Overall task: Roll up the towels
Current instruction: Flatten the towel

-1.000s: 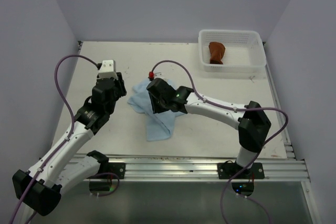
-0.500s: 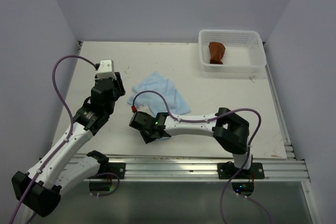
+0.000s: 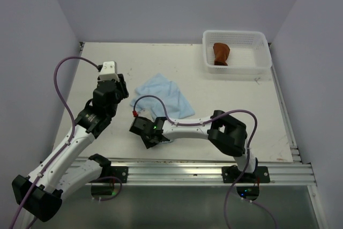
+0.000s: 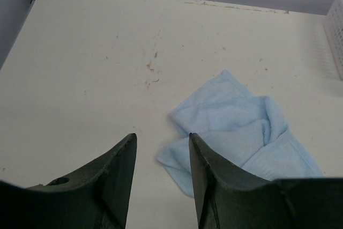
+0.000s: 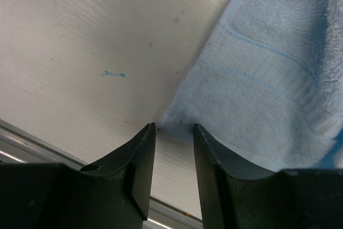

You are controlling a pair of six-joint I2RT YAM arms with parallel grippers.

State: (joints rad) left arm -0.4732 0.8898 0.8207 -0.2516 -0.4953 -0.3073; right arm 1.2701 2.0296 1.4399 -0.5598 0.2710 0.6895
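One corner of the blue towel (image 5: 268,79) lies at the right pincer's (image 5: 173,128) tips.

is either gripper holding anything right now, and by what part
Left gripper holds nothing. Right gripper straddles a corner of the light blue towel; whether it pinches that corner cannot be told.

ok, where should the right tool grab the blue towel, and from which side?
Take the light blue towel by its near corner, coming low over the table from the robot's side. That corner lies flat, pointed and free, and the right tool lines up with it, jaws apart.
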